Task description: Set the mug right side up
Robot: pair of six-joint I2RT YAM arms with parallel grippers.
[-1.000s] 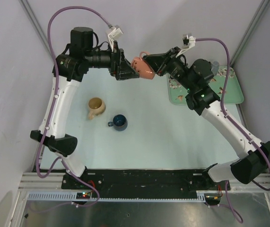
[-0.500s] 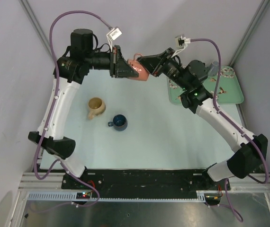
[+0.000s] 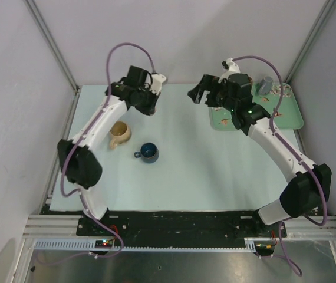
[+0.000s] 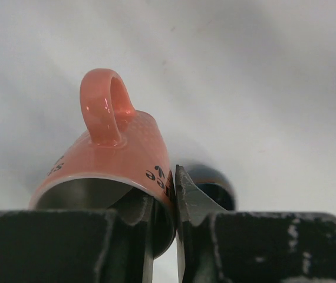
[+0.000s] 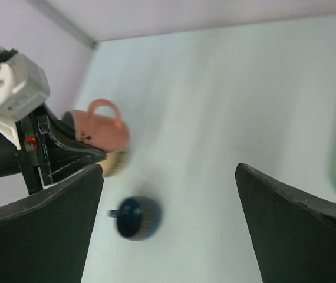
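The pink mug (image 4: pixel 118 156) has black lettering, and its handle (image 4: pixel 104 106) points up in the left wrist view. My left gripper (image 4: pixel 171 180) is shut on its rim, one finger inside the opening and one outside. The right wrist view shows the same mug (image 5: pixel 100 131) lying sideways in that grip, above the table. In the top view the left gripper (image 3: pixel 147 104) is at the back of the table, and its wrist hides the mug. My right gripper (image 3: pixel 200 94) hangs open to the right of it, fingers wide (image 5: pixel 169 171) with nothing between them.
A tan mug (image 3: pixel 119 133) and a dark blue mug (image 3: pixel 149 151) stand upright on the pale table, left of centre. A green tray (image 3: pixel 296 115) with a grey cup (image 3: pixel 266 84) sits at the back right. Walls close in the back and both sides.
My right gripper has let go of the pink mug, opened wide and drawn back to the right. The left arm closed on the rim, then swung round and lower with the mug.
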